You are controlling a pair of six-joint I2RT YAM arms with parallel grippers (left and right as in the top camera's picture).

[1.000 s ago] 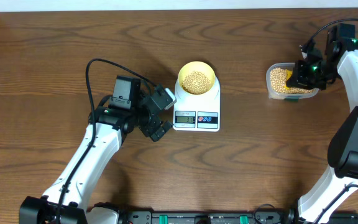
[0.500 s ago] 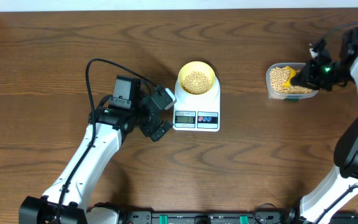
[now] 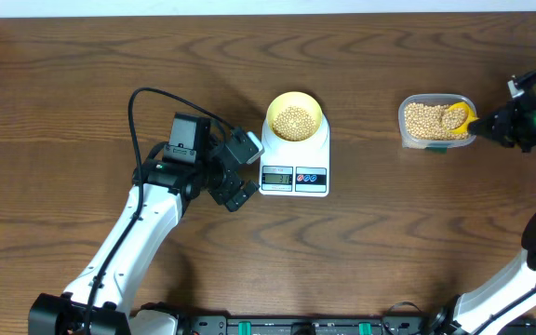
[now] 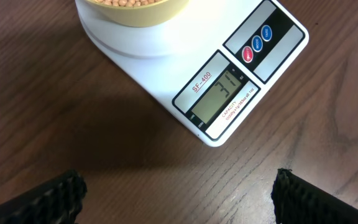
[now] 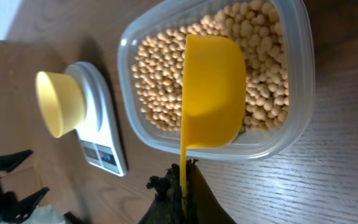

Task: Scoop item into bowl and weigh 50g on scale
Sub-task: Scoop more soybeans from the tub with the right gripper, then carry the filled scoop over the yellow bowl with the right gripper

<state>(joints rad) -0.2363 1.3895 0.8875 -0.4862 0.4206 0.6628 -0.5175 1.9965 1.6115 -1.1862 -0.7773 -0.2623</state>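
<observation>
— What is the right gripper (image 5: 182,186) doing?
— It is clamping the scoop (image 5: 213,93) by the handle, jaws together on it. The scoop's cup is sitting in the container (image 5: 266,144), over the beans (image 3: 294,121) there.
— And the left gripper (image 3: 247,172)?
— It is sitting just left of the scale (image 3: 294,179), jaws wide apart, gripping nothing.
— Where are the beans lying?
— Some are lying in the bowl (image 5: 58,102), which is standing on the scale's platform. The rest are filling the container, well apart to the right on the table (image 3: 389,242).
</observation>
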